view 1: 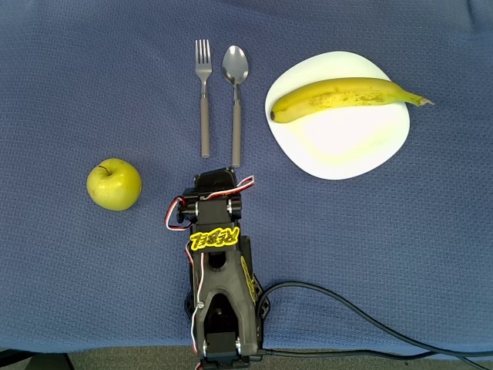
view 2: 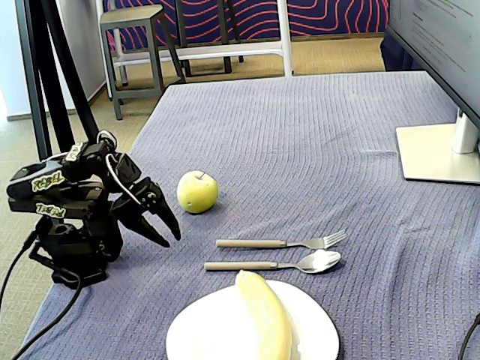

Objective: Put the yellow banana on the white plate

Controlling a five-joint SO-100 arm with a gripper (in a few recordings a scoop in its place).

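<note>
Yellow banana (view 1: 339,97) lies on white plate (view 1: 343,146); I see my hand (view 2: 166,229) slightly parted, holding nothing, well apart.

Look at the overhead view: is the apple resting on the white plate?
No. The apple sits on the blue cloth at the left, far from the white plate, which holds the yellow banana.
</note>
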